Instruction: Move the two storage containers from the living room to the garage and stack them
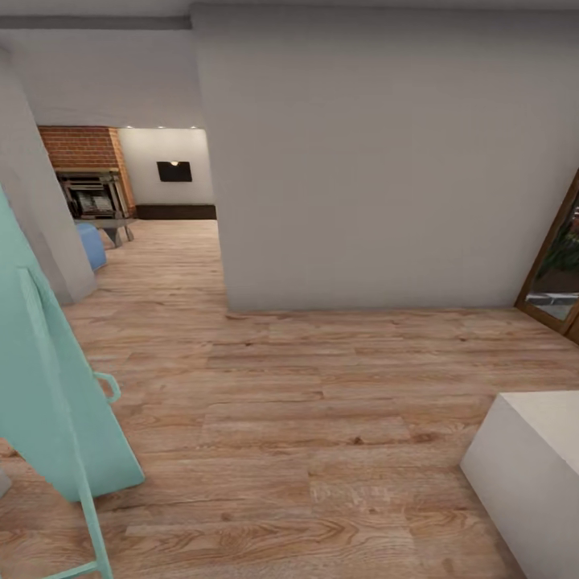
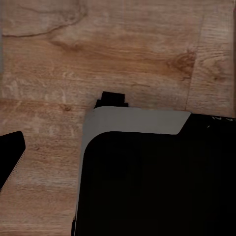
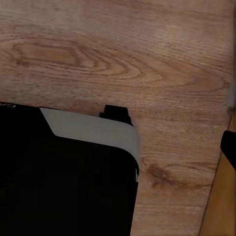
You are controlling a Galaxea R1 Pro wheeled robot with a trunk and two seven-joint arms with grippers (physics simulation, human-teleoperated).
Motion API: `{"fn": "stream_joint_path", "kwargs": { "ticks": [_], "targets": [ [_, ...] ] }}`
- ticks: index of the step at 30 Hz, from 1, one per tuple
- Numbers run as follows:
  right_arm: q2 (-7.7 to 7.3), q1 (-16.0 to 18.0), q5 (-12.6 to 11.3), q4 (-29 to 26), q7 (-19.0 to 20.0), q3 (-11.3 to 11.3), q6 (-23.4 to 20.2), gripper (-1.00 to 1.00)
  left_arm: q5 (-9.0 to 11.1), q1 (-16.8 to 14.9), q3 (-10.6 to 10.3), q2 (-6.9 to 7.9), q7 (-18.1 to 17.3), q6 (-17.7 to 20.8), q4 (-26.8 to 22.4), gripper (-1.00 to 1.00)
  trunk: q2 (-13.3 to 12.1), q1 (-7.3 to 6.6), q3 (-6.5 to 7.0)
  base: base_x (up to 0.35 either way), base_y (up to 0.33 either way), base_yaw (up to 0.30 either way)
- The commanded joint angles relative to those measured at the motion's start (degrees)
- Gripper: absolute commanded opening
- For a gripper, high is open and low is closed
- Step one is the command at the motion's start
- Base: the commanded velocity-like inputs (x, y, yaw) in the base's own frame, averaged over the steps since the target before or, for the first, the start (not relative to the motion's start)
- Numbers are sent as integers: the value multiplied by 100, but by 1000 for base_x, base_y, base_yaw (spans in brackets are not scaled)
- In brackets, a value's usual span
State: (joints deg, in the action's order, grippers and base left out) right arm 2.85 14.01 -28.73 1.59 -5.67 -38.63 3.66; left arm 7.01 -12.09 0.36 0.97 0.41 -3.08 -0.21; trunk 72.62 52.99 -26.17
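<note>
Wood plank flooring [image 1: 305, 418] runs ahead of you in the head view, broken by a broad cream wall [image 1: 362, 161] across the centre and right of the frame; the containers are not yet in sight, so you have no long axis to read and no way to judge which arm sits nearer them. What matters now is direction: the opening at the upper left of the frame leads toward the red brick fireplace [image 1: 84, 149], with a blue seat [image 1: 92, 245] just below it, and that looks like the living room, where the containers should be; I judge you need to steer left around the wall's corner. Watch the mint-green panel [image 1: 48, 386] leaning into the left edge, and the white block [image 1: 531, 474] at the lower right; a wood-framed glass door [image 1: 555, 265] stands at the right edge. Both wrist views look down on planks, with a dark, grey-edged part of the robot's own body [image 2: 147, 182] filling the lower half of each frame; you cannot tell from them how wide either arm's jaws stand, and neither arm shows anything held.
</note>
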Motion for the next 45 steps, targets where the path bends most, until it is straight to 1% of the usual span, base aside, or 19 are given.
{"fn": "stream_joint_path", "kwargs": {
  "ticks": [1,45],
  "targets": [
    [5,6,-57,17,-4,-48,30,100,46,-4,-1,0,3,-18,5,100,3,3,-6,321,0,0],
    [-11,6,-57,17,-4,-48,29,100,46,-4,-1,0,3,-35,4,100,3,3,-6,321,0,0]
  ]
}}
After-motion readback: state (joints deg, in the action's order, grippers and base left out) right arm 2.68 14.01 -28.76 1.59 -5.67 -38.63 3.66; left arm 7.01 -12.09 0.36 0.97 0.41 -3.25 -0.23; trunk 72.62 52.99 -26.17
